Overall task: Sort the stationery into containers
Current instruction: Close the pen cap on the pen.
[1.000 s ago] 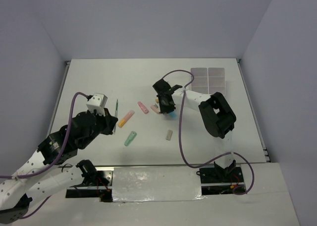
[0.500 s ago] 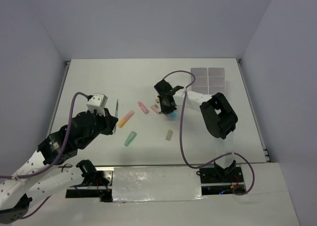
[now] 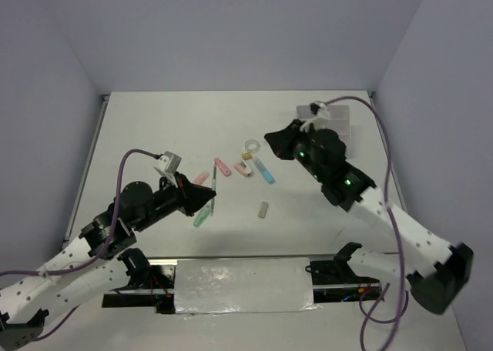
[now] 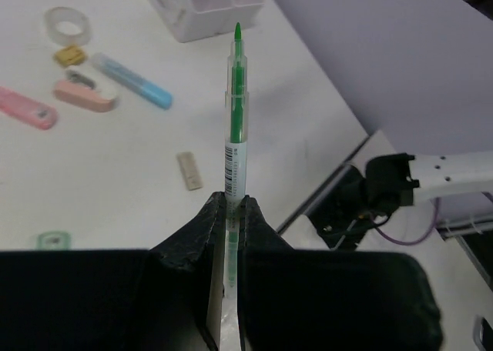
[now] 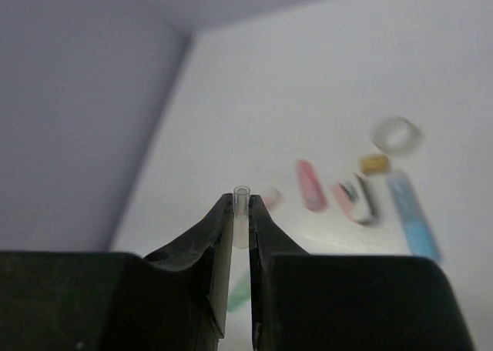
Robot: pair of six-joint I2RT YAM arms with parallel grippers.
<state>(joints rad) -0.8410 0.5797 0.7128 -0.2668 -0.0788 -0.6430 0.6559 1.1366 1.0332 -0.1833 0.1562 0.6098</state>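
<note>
My left gripper (image 3: 208, 195) (image 4: 229, 201) is shut on a thin green pen (image 4: 235, 112), held above the table with its bare tip pointing away. My right gripper (image 3: 269, 140) (image 5: 241, 202) is shut on a small clear cap (image 5: 242, 197), raised above the pile. On the table lie a white tape ring (image 3: 252, 146), a tan block (image 3: 246, 156), a blue stick (image 3: 264, 171), a pink stick (image 3: 223, 167), a pink-and-white piece (image 3: 243, 168), an orange stick (image 3: 200, 179), a green stick (image 3: 202, 216) and a small tan piece (image 3: 263, 209). The divided translucent box (image 3: 337, 118) stands far right, partly behind my right arm.
Grey walls close in the table on three sides. The table's front edge has a shiny strip (image 3: 243, 278) and both arm bases with cables. The box also shows at the top of the left wrist view (image 4: 208, 5).
The pen is still in my left gripper, which has swung right. My right arm has pulled up and back from the pile, holding the clear cap.
</note>
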